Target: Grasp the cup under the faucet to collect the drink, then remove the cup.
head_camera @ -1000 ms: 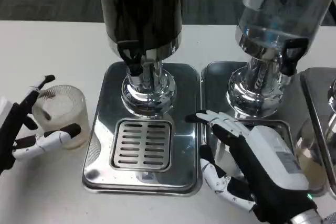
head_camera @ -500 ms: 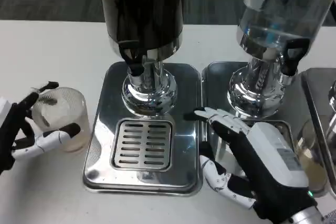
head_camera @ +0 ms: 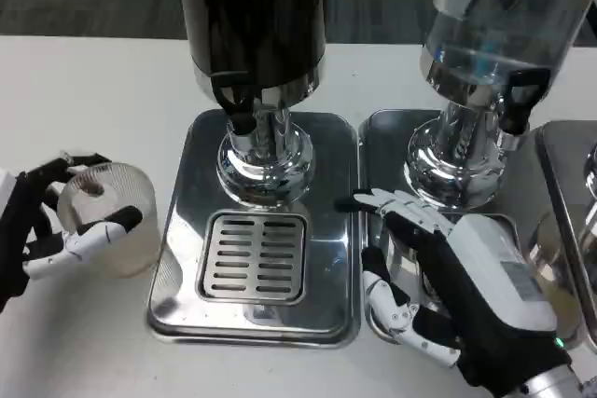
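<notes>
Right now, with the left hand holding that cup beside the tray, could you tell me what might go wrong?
The cup is tilted in the left hand, held by fingers across its side; it might slip or roll. It is off the left tray, not under the dark dispenser's faucet, so any pour would miss.

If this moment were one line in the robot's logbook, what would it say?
left hand: holds tilted cup on table left of tray | right hand: open over right tray | cup not under faucet
</notes>
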Motion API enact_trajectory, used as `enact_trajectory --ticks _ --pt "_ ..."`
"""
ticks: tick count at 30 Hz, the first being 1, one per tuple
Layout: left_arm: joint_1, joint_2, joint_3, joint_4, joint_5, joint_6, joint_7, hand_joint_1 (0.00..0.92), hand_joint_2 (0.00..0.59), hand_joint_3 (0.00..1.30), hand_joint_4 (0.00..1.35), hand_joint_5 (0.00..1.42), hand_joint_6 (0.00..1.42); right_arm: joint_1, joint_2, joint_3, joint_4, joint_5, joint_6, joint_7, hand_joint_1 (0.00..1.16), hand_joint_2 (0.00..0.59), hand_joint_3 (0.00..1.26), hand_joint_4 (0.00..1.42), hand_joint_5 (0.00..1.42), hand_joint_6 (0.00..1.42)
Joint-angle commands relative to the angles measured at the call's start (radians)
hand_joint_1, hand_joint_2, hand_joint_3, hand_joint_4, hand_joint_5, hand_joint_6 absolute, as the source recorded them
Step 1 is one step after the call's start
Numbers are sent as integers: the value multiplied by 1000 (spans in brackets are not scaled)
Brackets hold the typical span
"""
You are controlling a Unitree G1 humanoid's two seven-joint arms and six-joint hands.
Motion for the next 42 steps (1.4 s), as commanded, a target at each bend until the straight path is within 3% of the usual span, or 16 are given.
enact_trajectory --ticks 1,14,19,28,33,42 --pt "19 -4 -2 -14 16 -18 23 295 104 442 534 835 1101 8 -1 -8 -5 16 -26 -9 446 586 284 187 148 249" --pt "35 13 4 -25 11 -20 16 274 97 429 538 833 1104 3 3 -12 4 24 -28 -6 422 586 282 187 148 260" --pt "29 25 -16 -21 26 -9 -15 184 43 256 368 681 938 0 4 -13 2 25 -26 -4 416 586 282 187 148 263" --pt "23 39 -30 -17 48 17 -74 139 33 115 223 555 778 -4 2 -20 -1 37 -21 6 408 586 282 187 148 265" --pt "22 43 -45 -27 73 39 -78 174 37 100 216 558 771 -1 -1 -23 -6 42 -23 8 404 586 282 187 148 265" --pt "18 40 -68 -46 82 86 -68 335 70 151 305 679 968 6 -2 -27 -16 42 -24 8 399 586 283 196 148 266"
